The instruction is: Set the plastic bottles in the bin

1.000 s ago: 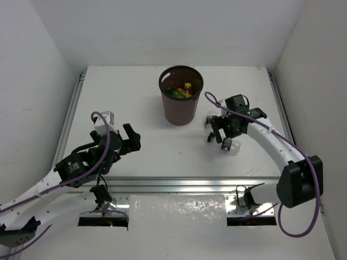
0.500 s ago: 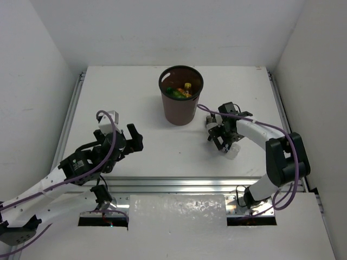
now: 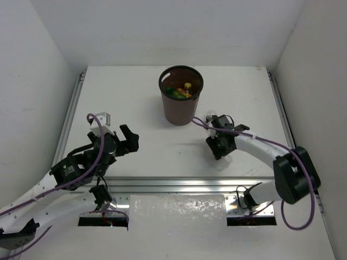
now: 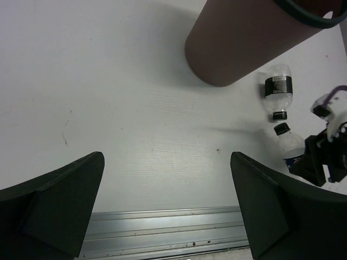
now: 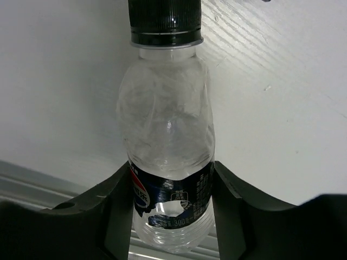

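My right gripper (image 5: 171,169) is shut on a clear plastic bottle (image 5: 169,135) with a black cap and a dark blue label, low over the table. Its fingers (image 5: 115,189) press the label from both sides. In the left wrist view this bottle (image 4: 289,147) lies cap-up beside a second clear bottle (image 4: 278,89) with a black label, which rests next to the bin (image 4: 244,43). The dark brown bin (image 3: 180,105) stands at the table's middle back, with orange, green and yellow-capped bottles (image 3: 180,91) inside. My left gripper (image 3: 126,142) hovers open and holds nothing, left of the bin.
A metal rail (image 3: 179,184) runs along the table's near edge, just in front of both grippers. White walls close in the table on the left, the back and the right. Purple cables loop off both arms.
The right gripper dropped down and to the left onto the clear bottle, and its jaws went from wide open to shut on it. The left arm hardly moved.
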### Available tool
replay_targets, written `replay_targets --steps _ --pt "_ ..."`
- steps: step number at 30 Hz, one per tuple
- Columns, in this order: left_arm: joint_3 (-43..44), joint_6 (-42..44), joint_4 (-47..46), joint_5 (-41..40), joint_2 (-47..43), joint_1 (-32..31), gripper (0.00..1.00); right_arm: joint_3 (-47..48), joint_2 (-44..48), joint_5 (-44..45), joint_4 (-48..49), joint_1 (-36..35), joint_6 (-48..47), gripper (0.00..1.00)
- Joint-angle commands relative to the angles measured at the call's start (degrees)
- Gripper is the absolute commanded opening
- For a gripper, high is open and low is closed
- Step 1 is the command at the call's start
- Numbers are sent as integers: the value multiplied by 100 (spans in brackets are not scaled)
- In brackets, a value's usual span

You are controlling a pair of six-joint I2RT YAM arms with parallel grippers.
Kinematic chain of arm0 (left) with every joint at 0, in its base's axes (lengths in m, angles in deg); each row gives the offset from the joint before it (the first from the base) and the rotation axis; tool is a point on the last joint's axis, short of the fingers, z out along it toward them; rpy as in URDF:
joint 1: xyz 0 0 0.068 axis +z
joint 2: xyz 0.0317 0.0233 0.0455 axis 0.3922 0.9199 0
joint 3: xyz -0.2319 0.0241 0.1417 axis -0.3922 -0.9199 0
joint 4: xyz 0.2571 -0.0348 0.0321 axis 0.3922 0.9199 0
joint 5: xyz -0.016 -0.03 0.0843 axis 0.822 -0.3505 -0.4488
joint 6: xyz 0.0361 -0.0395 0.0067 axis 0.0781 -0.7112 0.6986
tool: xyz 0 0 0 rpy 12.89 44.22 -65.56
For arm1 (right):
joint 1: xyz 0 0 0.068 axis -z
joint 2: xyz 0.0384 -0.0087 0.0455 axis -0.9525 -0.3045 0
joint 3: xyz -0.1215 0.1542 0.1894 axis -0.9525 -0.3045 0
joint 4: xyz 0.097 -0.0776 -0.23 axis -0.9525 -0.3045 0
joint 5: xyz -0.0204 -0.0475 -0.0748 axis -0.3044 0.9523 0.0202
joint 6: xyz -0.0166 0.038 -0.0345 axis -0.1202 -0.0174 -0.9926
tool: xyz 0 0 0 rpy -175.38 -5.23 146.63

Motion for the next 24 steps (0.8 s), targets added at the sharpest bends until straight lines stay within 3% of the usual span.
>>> replay_targets --steps 1,5,7,8,9,10,11,13,18,24 --pt "26 30 -191 -7 66 37 100 -59 845 -439 111 -122 361 43" --pt "122 -48 -261 133 207 37 100 -156 2093 -1632 626 -219 659 41" --pt "9 -23 -602 702 234 37 100 -410 2840 -2992 1206 -228 1054 41" --pt "-79 134 -1300 1087 216 37 99 -524 3025 -3502 1975 -237 1256 41" --pt "-306 240 -1742 2031 155 29 99 -717 3271 -4307 2357 -237 1684 41" --pt "-456 441 -2878 2580 111 29 98 -762 3334 -4542 2900 -254 1932 41" --pt "-832 470 -3516 3638 -11 20 97 -789 3369 -4727 3106 -254 2309 40" --pt "-1124 409 -4911 4323 -48 11 98 -841 3431 -5158 3910 -263 2741 39" --pt "-994 549 -5516 4642 584 2 98 -1210 3344 -6107 5767 -377 4129 39" --pt "-835 505 -5850 4712 1270 -6 93 -1079 3089 -6320 6263 -649 4325 39"
